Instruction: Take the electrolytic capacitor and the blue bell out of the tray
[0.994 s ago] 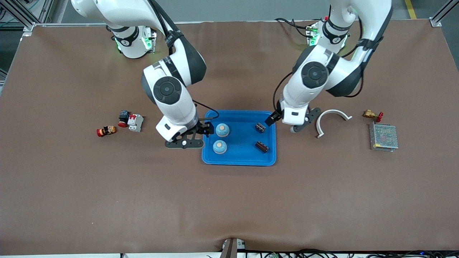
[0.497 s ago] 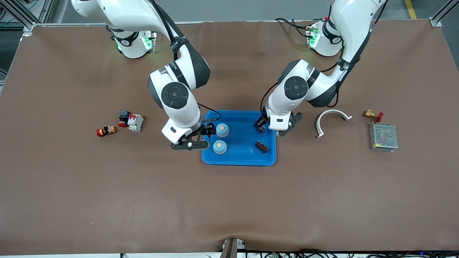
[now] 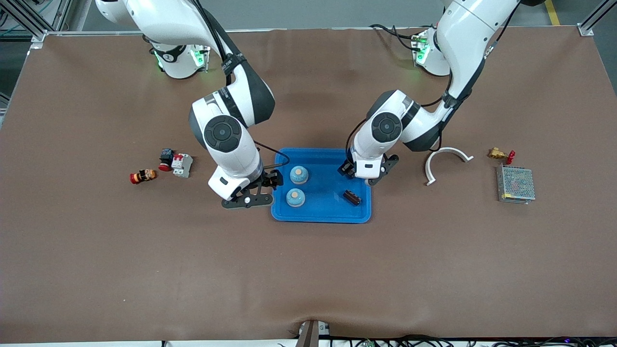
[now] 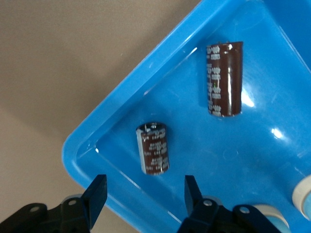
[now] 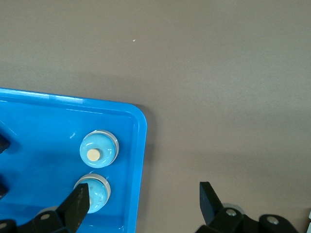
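Note:
A blue tray point(image 3: 323, 205) in the middle of the table holds two blue bells point(image 3: 299, 175) point(image 3: 295, 197) and dark brown capacitors. One capacitor point(image 3: 352, 197) shows in the front view; the other is mostly hidden under my left gripper point(image 3: 357, 172). In the left wrist view my left gripper point(image 4: 144, 194) is open just over the tray's edge point(image 4: 82, 141), close to the short capacitor point(image 4: 154, 148), with the longer capacitor point(image 4: 224, 78) farther in. My right gripper point(image 3: 269, 185) point(image 5: 143, 201) is open astride the tray's rim point(image 5: 141, 145) beside a bell point(image 5: 92, 191); the second bell point(image 5: 98, 148) sits next to it.
A white curved piece point(image 3: 446, 161), a brass fitting point(image 3: 500, 154) and a metal mesh box point(image 3: 516, 184) lie toward the left arm's end. A red-and-white switch block point(image 3: 176, 163) and a small red-orange part point(image 3: 142, 176) lie toward the right arm's end.
My left gripper came down over the tray's edge, covering the farther capacitor. My right gripper shifted a little along the tray's edge by the bells.

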